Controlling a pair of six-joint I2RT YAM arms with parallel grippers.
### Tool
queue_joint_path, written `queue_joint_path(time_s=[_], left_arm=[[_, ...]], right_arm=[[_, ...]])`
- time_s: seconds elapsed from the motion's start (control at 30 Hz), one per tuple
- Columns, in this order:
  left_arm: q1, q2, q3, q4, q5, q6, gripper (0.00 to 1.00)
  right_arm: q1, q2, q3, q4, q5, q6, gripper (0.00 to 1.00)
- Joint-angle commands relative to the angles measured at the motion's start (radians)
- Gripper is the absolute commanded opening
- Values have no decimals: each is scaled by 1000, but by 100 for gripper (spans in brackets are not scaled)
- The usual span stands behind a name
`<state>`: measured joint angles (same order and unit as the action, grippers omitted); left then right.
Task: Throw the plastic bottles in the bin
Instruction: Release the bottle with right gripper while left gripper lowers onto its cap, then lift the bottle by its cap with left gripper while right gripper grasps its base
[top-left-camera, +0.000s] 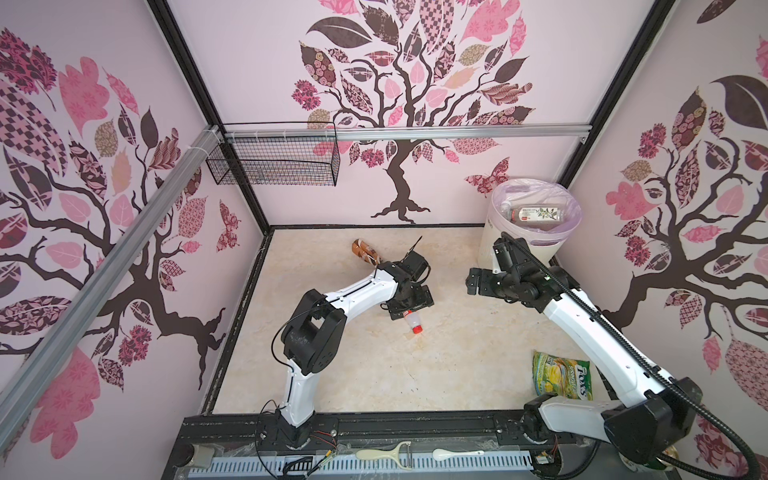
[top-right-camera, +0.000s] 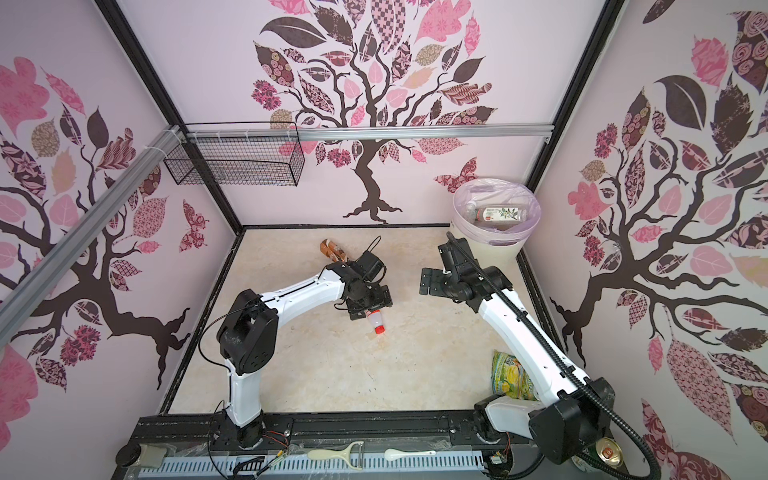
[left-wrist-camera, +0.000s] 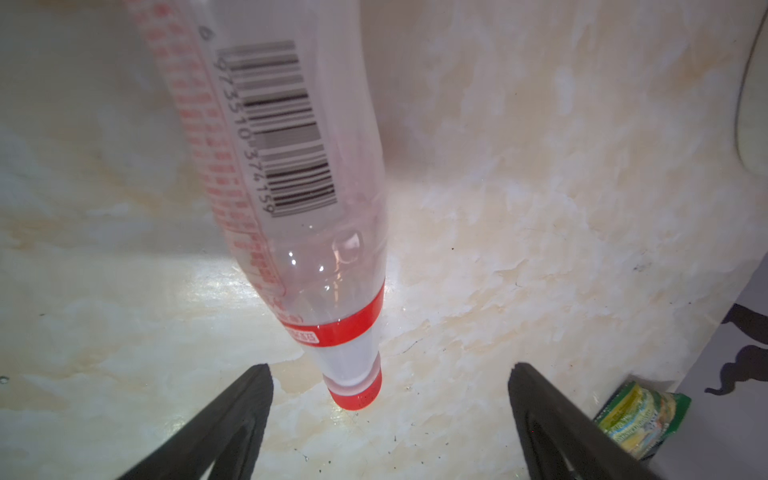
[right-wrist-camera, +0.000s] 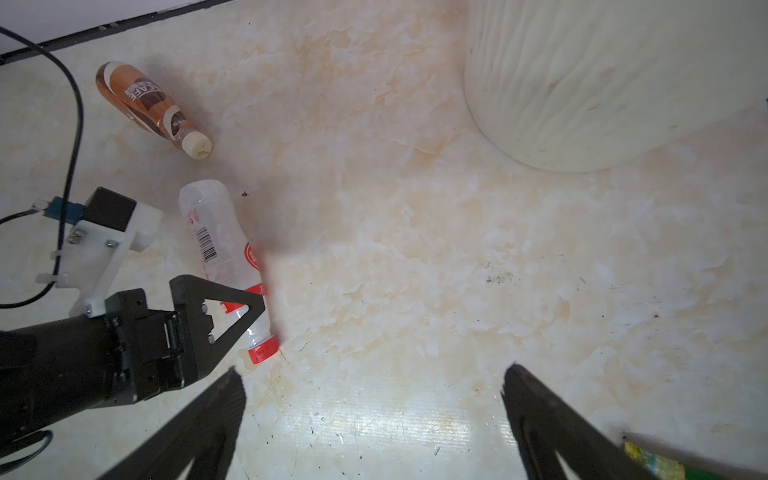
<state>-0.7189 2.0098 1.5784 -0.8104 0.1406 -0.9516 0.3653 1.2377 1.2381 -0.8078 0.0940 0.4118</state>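
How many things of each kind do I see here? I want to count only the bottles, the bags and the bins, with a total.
Bottles lying on the table: 2, a brown bottle and a clear bottle with a red cap
Bottles visible in the bin: 1, a labelled bottle; any beneath it are hidden
Snack bag: 1
Bins: 1
Total: 5

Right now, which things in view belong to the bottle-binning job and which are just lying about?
Job: bin, white-labelled bottle inside it, red-capped clear bottle, brown bottle.
Lying about: snack bag, wire basket, peeler, spoon, can.
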Motion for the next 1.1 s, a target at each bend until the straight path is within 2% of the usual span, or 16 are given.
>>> queue_joint_path(time_s=[0.0,0.23,0.6,0.97,1.07], left_arm=[[-7,37,57,-59,-45,43,89],[-7,81,51,-109,-76,93,80],[-7,82,-8,-96,-68,165,49],[-8,101,-34,-115,-61,230,50],[-8,102,-25,-126,-62,241,46]], right_arm=[[-21,-58,-13,-42,8,20,99],[-28,-31,-3,-29,-15,27,99],[-27,-21,-5,-16,-54,42,99],[-28,-53,-58,19,-94,80,99],[-28,-48,-57,21,-100,85,99]])
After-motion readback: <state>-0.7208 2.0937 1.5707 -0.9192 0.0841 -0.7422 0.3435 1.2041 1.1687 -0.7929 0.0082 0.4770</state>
